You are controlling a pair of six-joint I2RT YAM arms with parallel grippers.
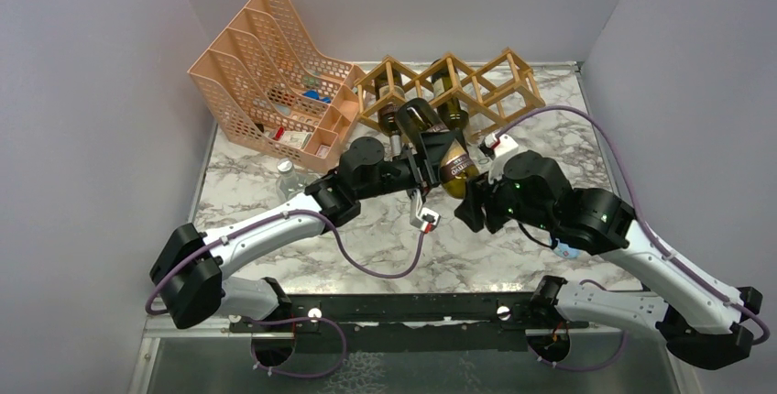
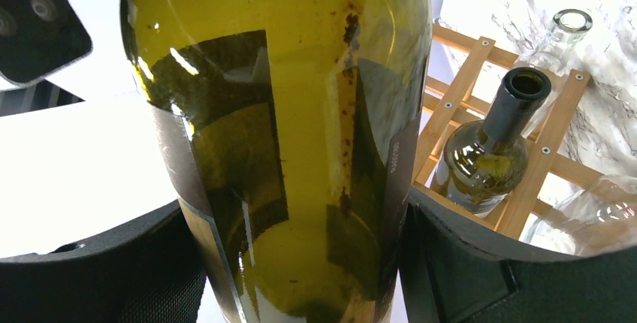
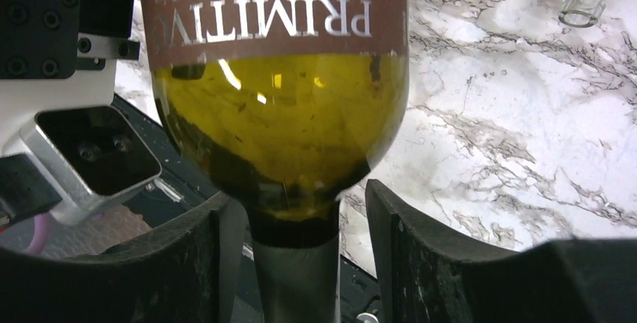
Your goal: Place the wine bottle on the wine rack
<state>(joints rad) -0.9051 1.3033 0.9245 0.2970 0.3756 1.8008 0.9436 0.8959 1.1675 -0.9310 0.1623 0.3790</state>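
The wine bottle (image 1: 440,151) is olive-green glass with a brown label and hangs tilted above the marble table, base toward the wine rack (image 1: 495,82). My left gripper (image 1: 423,158) is shut on the bottle's body (image 2: 300,113), a pad on each side. My right gripper (image 3: 297,263) is open, its fingers (image 3: 398,255) standing either side of the bottle's neck (image 3: 297,278) with small gaps. The label reads upside down in the right wrist view. The wooden lattice rack (image 2: 458,105) holds two dark green bottles.
A peach perforated file organizer (image 1: 275,73) stands at the back left beside the rack. A small clear bottle (image 1: 289,177) stands on the table near my left arm. Grey walls close in on both sides and behind.
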